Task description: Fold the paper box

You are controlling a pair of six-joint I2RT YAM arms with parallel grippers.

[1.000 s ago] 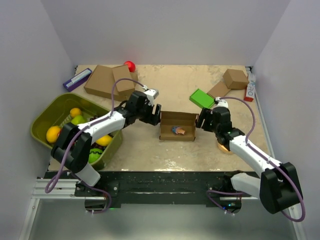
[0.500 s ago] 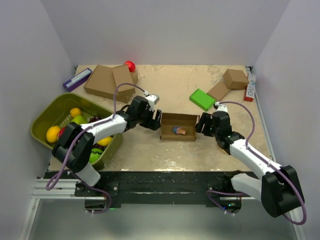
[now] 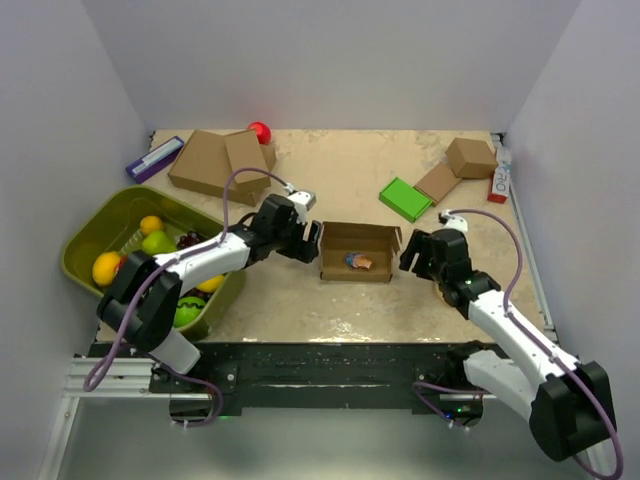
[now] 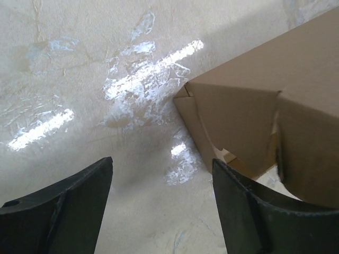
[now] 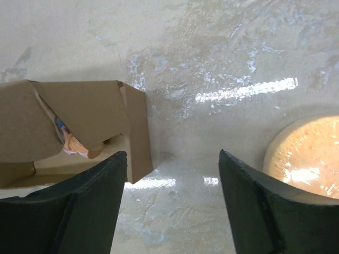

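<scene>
The paper box (image 3: 357,240) is a small brown cardboard mailer standing open-topped mid-table, with a small coloured item (image 3: 357,261) inside. My left gripper (image 3: 313,240) is open and empty just off the box's left end. In the left wrist view (image 4: 161,211) the box's corner and folded side flap (image 4: 254,111) lie beyond the right finger. My right gripper (image 3: 408,252) is open and empty just off the box's right end. In the right wrist view (image 5: 172,201) the box (image 5: 85,116) lies at the left, by the left finger.
An olive bin (image 3: 88,232) holds fruit at the left. Stacked larger boxes (image 3: 215,160), a red ball (image 3: 259,131) and a purple item (image 3: 153,158) lie at the back left. A green block (image 3: 404,197) and small brown box (image 3: 470,157) lie at the back right. An orange disc (image 5: 307,159) lies under the right arm.
Both grippers have moved toward the near edge and lower, settling beside the box's two ends. The box has stayed in place, and its right end flap now splays outward a little.
</scene>
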